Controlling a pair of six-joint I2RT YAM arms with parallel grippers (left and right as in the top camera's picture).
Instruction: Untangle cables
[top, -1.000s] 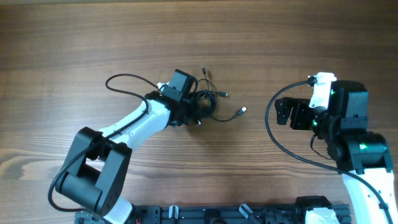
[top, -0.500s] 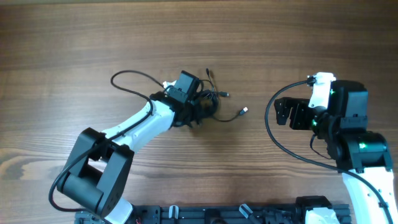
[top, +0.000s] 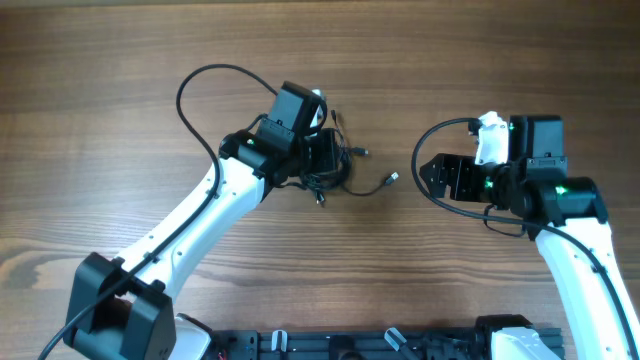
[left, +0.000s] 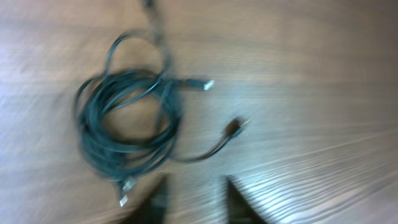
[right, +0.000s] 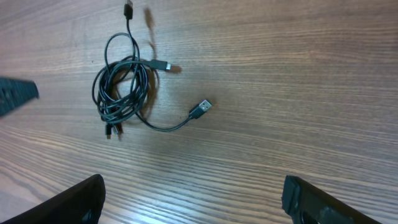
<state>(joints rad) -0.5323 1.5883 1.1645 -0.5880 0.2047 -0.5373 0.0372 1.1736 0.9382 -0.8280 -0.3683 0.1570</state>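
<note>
Wooden surface (top: 100, 60) carries one bundle of cables (right: 118, 102) near its middle, a little toward the far edge. One loose plug end (right: 201, 107) lies out toward the right edge. The left hand (left: 196, 186) hovers over the bundle, nearly closed and empty. The right hand (right: 193, 190) is spread wide, holding nothing. I judge this is the reaching step. Next, one hand should pin the coil while the other pulls the loose plug end. I count two hands and at least four plug ends.

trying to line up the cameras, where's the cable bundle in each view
Overhead: the cables lie at centre, partly hidden by the left gripper.
Left wrist: cables left of centre, blurred.
Right wrist: cables upper left.
Shared landmark: the stray silver-tipped plug right of the coil.
</note>
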